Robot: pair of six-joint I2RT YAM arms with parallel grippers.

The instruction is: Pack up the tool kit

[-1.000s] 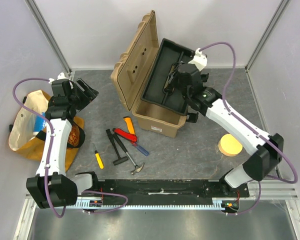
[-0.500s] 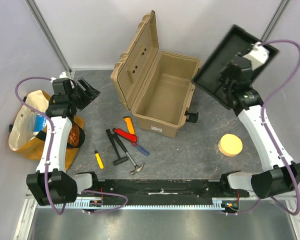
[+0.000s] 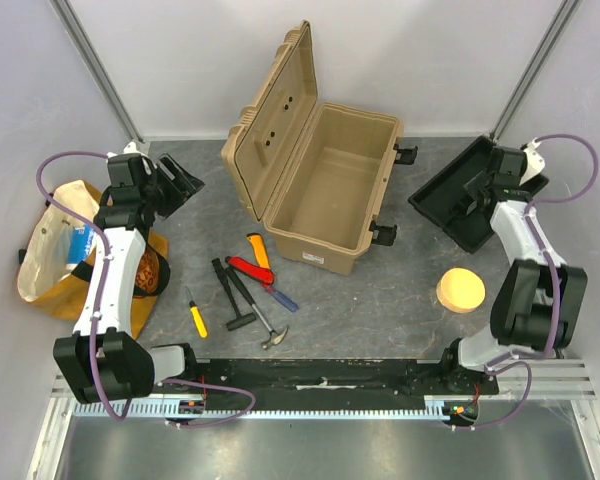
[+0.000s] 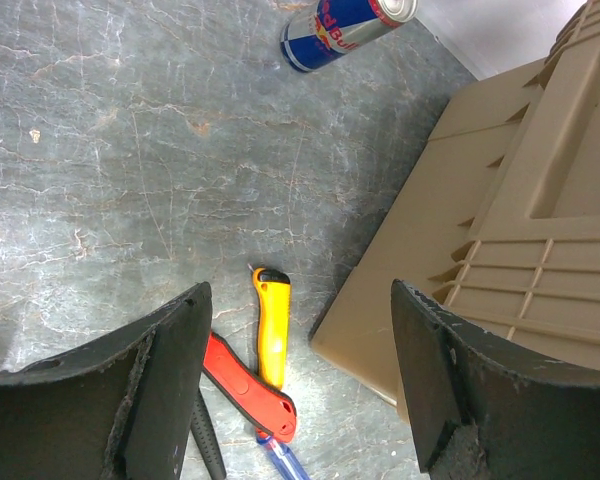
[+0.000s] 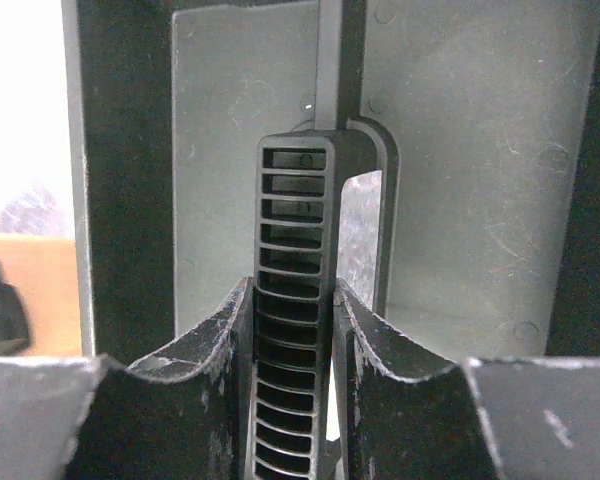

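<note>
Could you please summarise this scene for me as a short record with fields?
toolbox: open, lid up, inside empty
inner tray: out of the toolbox, to its right
right gripper: shut on the inner tray's handle
left gripper: open, holding nothing, above the table left of the toolbox
loose tools: hammer, yellow screwdriver, red knife, on the table in front of the toolbox

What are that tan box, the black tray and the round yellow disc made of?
Tan box: looks like moulded plastic, matte, with ribs and recessed panels on its lid. Black tray: likely plastic too, dull, scuffed, with a ribbed moulded handle. Yellow disc: probably sponge or foam, matte and thick; uncertain.
</note>
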